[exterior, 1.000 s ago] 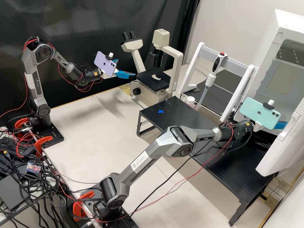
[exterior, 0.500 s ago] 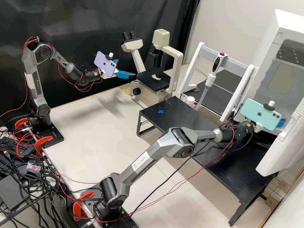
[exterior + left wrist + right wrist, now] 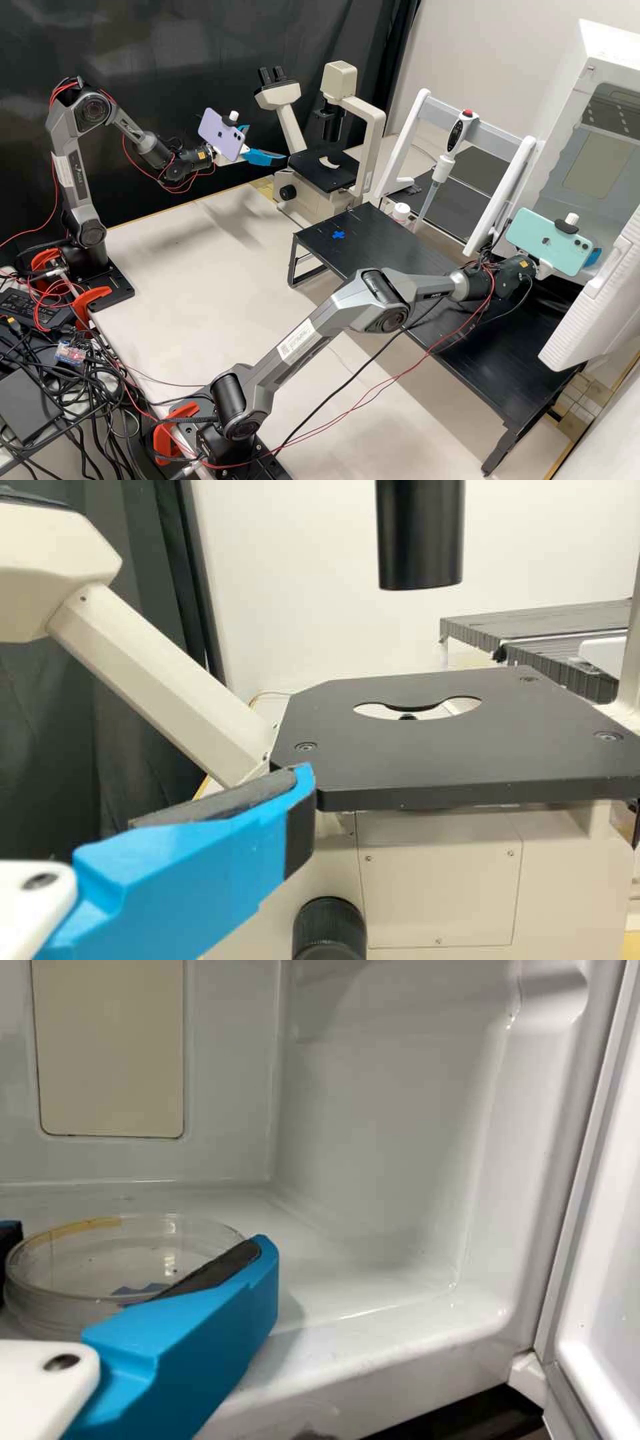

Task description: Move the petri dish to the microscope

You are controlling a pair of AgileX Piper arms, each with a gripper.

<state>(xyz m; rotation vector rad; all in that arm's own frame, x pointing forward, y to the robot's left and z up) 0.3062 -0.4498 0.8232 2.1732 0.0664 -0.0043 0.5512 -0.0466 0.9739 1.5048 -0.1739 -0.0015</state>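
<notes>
Right wrist view, lower left: The right gripper [image 3: 135,1240] appears clamped across the petri dish's [image 3: 90,1260] width inside a white cabinet [image 3: 380,1140]. Lifting out and delivery remain; the microscope [image 3: 303,193] stands upper center in the high view, near the spread, unladen left gripper [image 3: 267,143].

Clear, round petri dish [image 3: 100,1260] inside white cabinet [image 3: 380,1150]; upright beige microscope [image 3: 312,175]

a pale bench [image 3: 193,260] bears the microscope [image 3: 320,175] and a black table [image 3: 387,240] with a blue cross [image 3: 339,235].
</notes>
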